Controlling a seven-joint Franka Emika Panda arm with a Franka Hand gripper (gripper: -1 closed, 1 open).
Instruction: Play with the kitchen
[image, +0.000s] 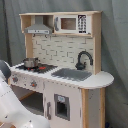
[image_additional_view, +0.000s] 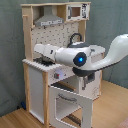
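reaching across the front of the kitchen (image_additional_view: 50, 60), the arm (image_additional_view: 75, 55) stretches from the second exterior view's right toward its left, its forearm lying roughly level over the counter. the far end sits above the hob (image: 35, 67) side, where a small pot (image: 30, 62) stands on the black-red plate. whether the fingers are open or closed i cannot tell — the tool end is hidden behind the arm's own links in the second exterior view, and the first exterior view shows only a white stretch of the arm (image: 12, 107) at its lower left.

the kitchen stands upright on a wooden surface, hood (image: 39, 30) and microwave (image: 70, 23) up top, sink (image: 72, 74) and black faucet (image: 83, 59) at the first exterior view's right of the hob. the oven door (image_additional_view: 70, 102) hangs open, swung sideways and outward in the second exterior view.

the relation that matters: the counter's long axis runs hob to sink, and the arm lies nearly along it, tool end toward the hob. so the hob and pot look like the nearest playthings, just beneath or beside the tool; the faucet lies back along the arm, and the open door sits well below it.
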